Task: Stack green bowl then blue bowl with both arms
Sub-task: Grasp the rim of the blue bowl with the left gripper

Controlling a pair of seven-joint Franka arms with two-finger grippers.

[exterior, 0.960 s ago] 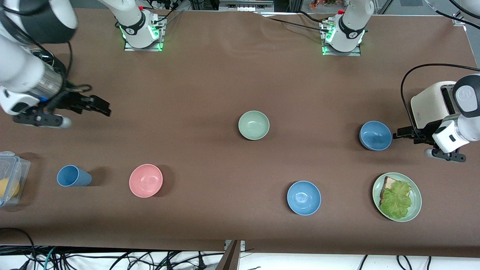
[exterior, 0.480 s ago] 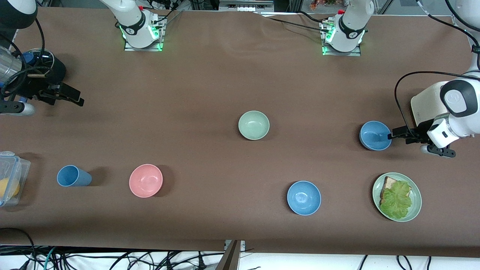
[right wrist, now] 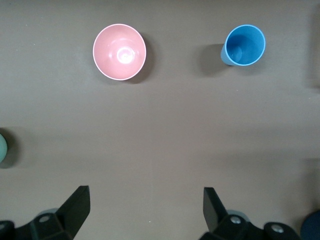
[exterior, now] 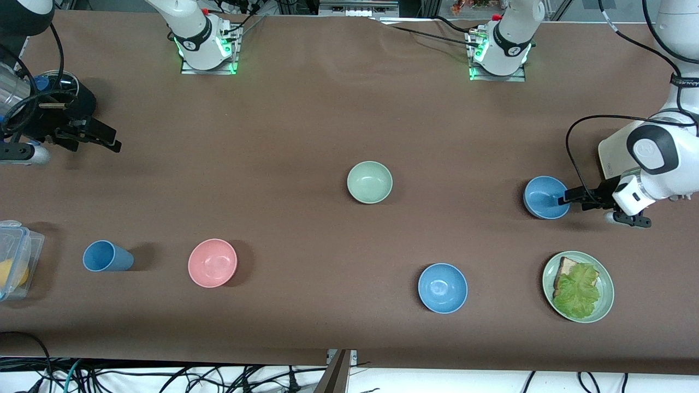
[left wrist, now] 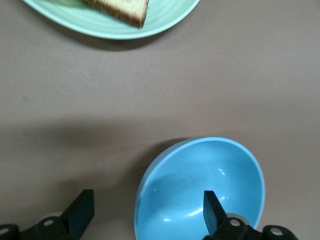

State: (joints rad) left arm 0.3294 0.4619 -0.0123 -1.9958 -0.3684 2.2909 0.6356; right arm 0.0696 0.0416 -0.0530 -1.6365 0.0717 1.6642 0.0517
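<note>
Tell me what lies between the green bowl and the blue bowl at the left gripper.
Nothing: in the front view only bare brown table runs from the green bowl to the blue bowl, whose rim the open left gripper straddles.

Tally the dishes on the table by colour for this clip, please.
Blue: 3, a bowl by the toaster, a bowl nearer the camera, a cup
Green: 2, a bowl, a plate with bread and lettuce
Pink: 1, a bowl
Total: 6
</note>
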